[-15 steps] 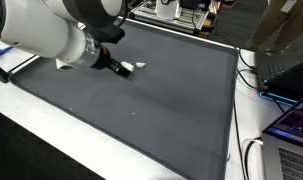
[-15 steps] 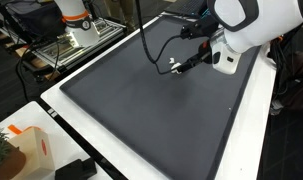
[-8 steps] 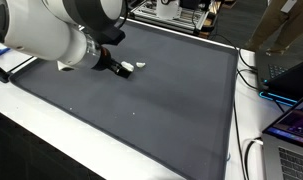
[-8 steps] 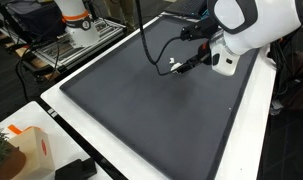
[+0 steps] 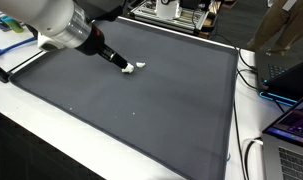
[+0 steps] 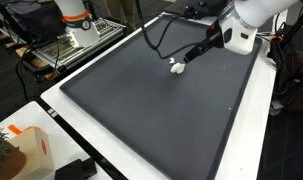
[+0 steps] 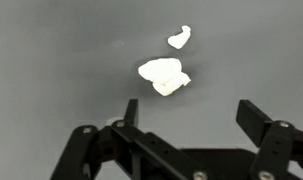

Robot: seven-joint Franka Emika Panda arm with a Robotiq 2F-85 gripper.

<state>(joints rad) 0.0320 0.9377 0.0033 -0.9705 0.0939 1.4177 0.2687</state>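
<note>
A small crumpled white scrap (image 7: 163,76) lies on the dark grey mat, with a smaller white bit (image 7: 178,38) just beyond it. In the wrist view my gripper (image 7: 191,115) hangs above the mat, its black fingers spread wide and nothing between them; the scrap sits just ahead of the fingertips. In both exterior views the scrap (image 5: 137,67) (image 6: 176,68) lies right at the gripper's tip (image 5: 124,65) (image 6: 184,62), and I cannot tell whether they touch.
The grey mat (image 5: 161,100) covers most of a white-edged table (image 6: 61,105). Laptops (image 5: 291,125) and cables crowd one side. A wire rack (image 6: 61,45) with an orange-and-white robot base stands beyond the table. A box (image 6: 26,150) sits at a corner.
The arm has risen, leaving the white scrap lying free at the gripper's tip. The fingers stay spread.
</note>
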